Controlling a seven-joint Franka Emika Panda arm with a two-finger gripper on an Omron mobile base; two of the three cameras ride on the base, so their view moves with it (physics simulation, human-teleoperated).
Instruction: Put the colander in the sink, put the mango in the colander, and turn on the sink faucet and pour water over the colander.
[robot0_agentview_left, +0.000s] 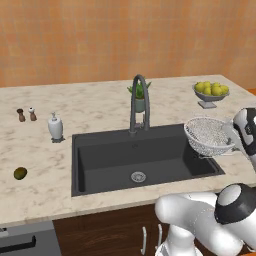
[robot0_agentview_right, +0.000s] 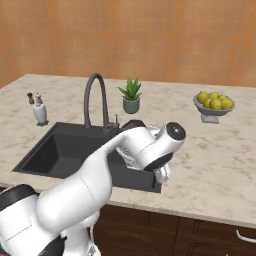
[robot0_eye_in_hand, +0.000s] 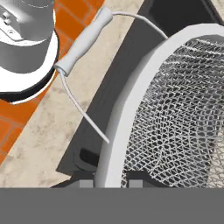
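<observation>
Robot claw (robot0_eye_in_hand: 105, 183) clamps colander (robot0_agentview_left: 208, 134) at the sink's right edge.
The fingers (robot0_eye_in_hand: 86, 183) are pinched tight on the colander's white rim, one either side, holding the mesh bowl tilted above the sink's (robot0_agentview_left: 100, 155) right end, with its wire handle (robot0_eye_in_hand: 83, 41) out over the counter (robot0_agentview_left: 100, 107). The mango (robot0_agentview_left: 20, 173) lies on the counter well left of the sink; the faucet (robot0_agentview_left: 139, 102) stands behind it.
</observation>
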